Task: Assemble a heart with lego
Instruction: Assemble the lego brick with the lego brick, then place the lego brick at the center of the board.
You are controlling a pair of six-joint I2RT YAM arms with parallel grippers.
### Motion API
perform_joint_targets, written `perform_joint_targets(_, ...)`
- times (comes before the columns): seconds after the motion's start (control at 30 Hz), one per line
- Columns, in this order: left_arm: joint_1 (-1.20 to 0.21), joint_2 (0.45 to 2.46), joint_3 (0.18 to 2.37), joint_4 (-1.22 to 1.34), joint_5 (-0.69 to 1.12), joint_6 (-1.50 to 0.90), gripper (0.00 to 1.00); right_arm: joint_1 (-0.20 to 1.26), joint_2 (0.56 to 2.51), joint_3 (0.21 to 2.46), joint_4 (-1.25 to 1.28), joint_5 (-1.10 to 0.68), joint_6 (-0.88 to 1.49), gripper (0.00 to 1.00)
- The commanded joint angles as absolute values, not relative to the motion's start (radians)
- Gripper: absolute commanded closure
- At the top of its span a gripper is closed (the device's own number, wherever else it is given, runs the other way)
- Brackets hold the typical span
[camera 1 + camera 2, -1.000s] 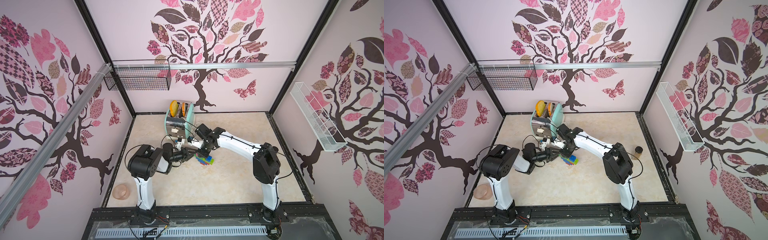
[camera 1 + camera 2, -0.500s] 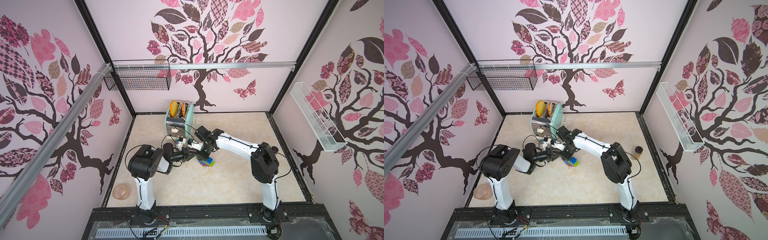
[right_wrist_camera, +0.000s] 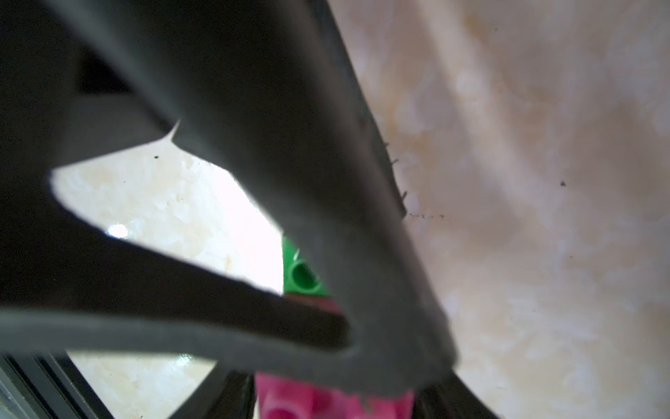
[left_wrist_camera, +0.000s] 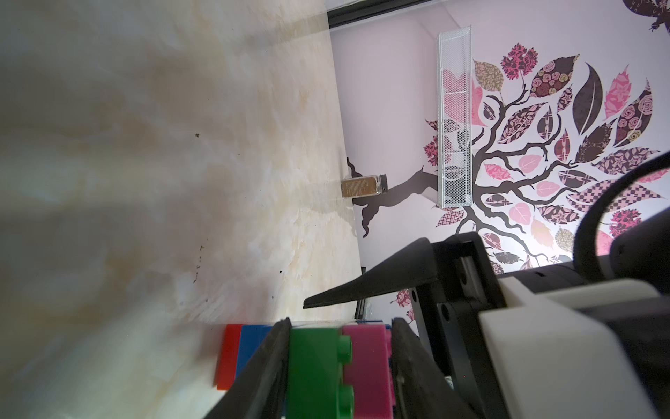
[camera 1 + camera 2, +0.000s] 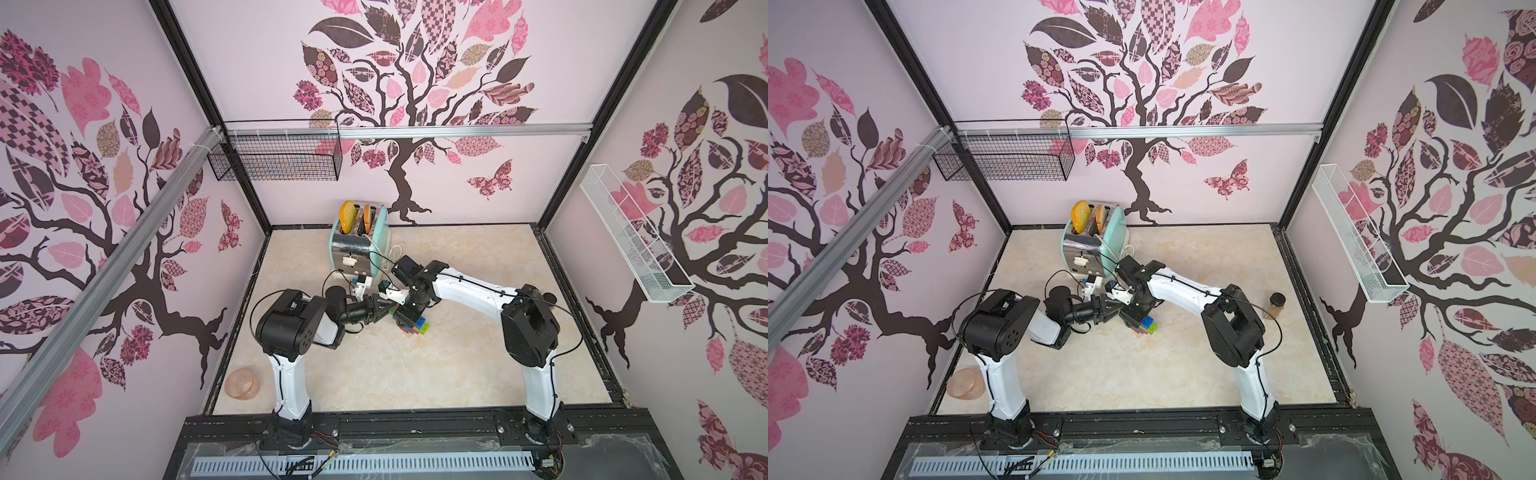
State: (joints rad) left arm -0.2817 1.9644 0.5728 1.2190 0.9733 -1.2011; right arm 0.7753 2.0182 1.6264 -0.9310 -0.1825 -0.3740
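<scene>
1. Top views both showed the marble table [image 5: 457,374] filling the middle of the frame, with two arms bent in over its centre.
2. At the lower left of the frame stood the left arm [image 5: 291,328], at the lower right the right arm [image 5: 469,291], and their wrists met nose to nose just below the toaster [image 5: 359,243].
3. That toaster sat at the upper centre of the table, two slices poking out of its slots.
4. Down in the table's lower left corner, close to the wall, lay a pink bowl [image 5: 242,384], well apart from the action.
5. And the heart [image 5: 417,326] lay on the table at centre frame, right under both grippers. The left wrist view caught its red, blue, green [image 4: 315,370] and pink [image 4: 366,362] layers along the bottom edge.
6. On to the left gripper [image 4: 340,323]. It straddled the green and pink layers, one finger on each side, tight against them. Whether it was squeezing, I could not tell.
7. Over to the right gripper [image 5: 405,320], whose jaws were apart. In the left wrist view one finger [image 4: 362,290] hung just clear of the bricks. The blurred right wrist view showed pink plastic [image 3: 326,402] at its bottom edge.
8. Smallest of all, a brown jar [image 5: 1276,303] stood upright at the table's right side, near the wall.
</scene>
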Motion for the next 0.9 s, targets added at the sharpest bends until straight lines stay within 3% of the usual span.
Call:
perform_joint_targets(0.0, -0.273, 1.959, 0.577, 1.27, 0.981, -1.188, 0.5, 0.769, 1.993, 1.605, -0.943, -0.183, -0.366, 0.43)
perform_joint_targets(0.13, -0.265, 1.957, 0.573, 1.269, 0.97, -1.195, 0.42, 0.767, 1.999, 1.592, -0.933, -0.192, -0.361, 0.62)
perform_joint_targets(0.3, -0.245, 1.945, 0.556, 1.269, 0.939, -1.216, 0.26, 0.755, 1.998, 1.598, -0.925, -0.237, -0.351, 0.71)
perform_joint_targets(0.63, -0.178, 1.776, 0.462, 1.254, 0.822, -1.311, 0.19, 0.62, 2.025, 1.553, -0.885, -0.573, -0.263, 0.72)
perform_joint_targets(0.87, -0.156, 1.448, 0.494, 0.802, 0.797, -1.155, 0.17, 0.524, 2.078, 1.51, -0.802, -0.851, -0.188, 0.7)
